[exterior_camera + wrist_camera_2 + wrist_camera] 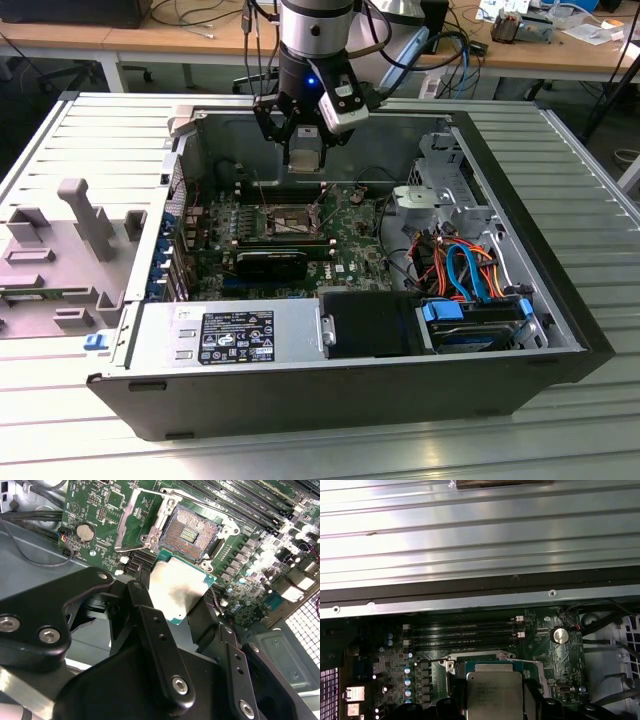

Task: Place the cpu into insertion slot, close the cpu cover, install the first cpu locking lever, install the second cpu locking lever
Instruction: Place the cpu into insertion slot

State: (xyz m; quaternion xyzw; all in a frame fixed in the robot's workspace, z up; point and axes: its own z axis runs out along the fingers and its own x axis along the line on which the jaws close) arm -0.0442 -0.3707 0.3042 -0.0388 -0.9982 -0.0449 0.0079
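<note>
My gripper (303, 160) hangs inside the open computer case, a little above the green motherboard. It is shut on the cpu (180, 587), a flat silver-topped square chip with a green edge, held between the two black fingers (145, 600). The insertion slot (192, 530) lies open just beyond the chip, its pin field bare. The cpu cover (129, 522) is swung up on one side of the slot. Thin locking levers (231, 527) stand loose around the socket. In the first wrist view the cpu (495, 695) hangs in front of the insertion slot (485, 661).
The grey case wall (560, 250) rings the board. A power supply (235, 335) and a black block (370, 325) sit at the near side, with a drive and coloured cables (465, 270) on the exterior view's right. Memory slots (465, 635) run beside the socket. A grey fixture (70, 250) stands outside the case.
</note>
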